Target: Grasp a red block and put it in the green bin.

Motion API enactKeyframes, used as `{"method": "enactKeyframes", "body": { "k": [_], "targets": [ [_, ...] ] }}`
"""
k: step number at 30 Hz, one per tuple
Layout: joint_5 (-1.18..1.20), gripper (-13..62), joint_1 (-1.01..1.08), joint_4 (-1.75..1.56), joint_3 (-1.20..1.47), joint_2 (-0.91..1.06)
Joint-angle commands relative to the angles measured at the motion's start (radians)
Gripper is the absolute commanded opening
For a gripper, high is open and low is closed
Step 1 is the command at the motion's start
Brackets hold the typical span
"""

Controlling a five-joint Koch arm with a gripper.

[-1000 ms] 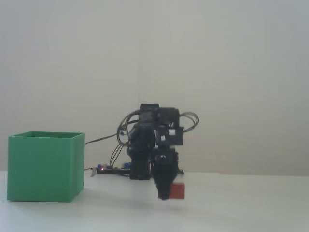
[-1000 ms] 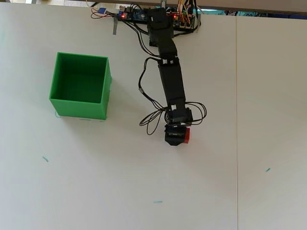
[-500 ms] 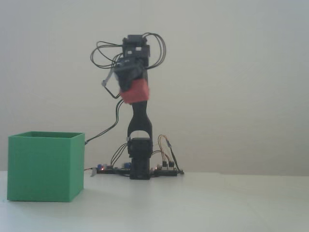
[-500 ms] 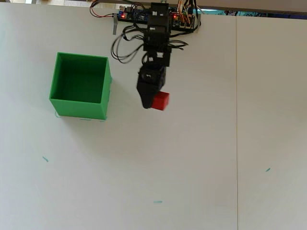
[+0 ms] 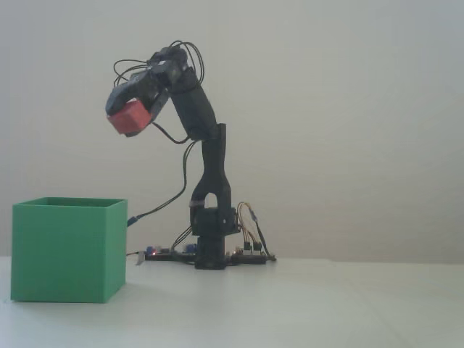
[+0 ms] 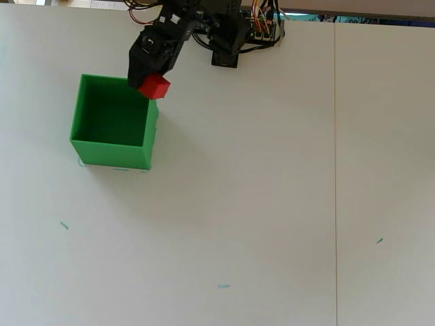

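The red block (image 5: 131,117) (image 6: 154,86) is held high in the air by my black gripper (image 5: 125,114) (image 6: 144,81), which is shut on it. In the overhead view the block hangs over the far right corner of the green bin (image 6: 113,122). In the fixed view it sits well above the bin (image 5: 67,249), just over the bin's right rim. The bin stands open-topped on the white table, and its inside looks bare in the overhead view.
The arm's base and circuit boards (image 6: 234,27) with loose cables (image 5: 163,206) sit at the far table edge. Small teal tape marks (image 6: 64,225) dot the white table. A seam (image 6: 335,170) runs down the table on the right.
The arm has lifted the red block off the table and swung it left, from well in front of the base to high over the green bin's corner. The bin has not moved.
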Motion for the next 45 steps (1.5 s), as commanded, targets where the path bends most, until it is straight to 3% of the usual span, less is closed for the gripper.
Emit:
{"method": "enactKeyframes", "body": {
  "k": [1,12,25,45],
  "targets": [
    [-0.023,3.7,0.031,-0.009,0.021,0.029],
    [-0.037,3.7,0.071,-0.140,0.100,-0.049],
    [-0.158,3.7,0.299,-0.293,0.241,-0.071],
    [-0.178,3.7,0.219,-0.284,0.244,-0.094]
  ]
}}
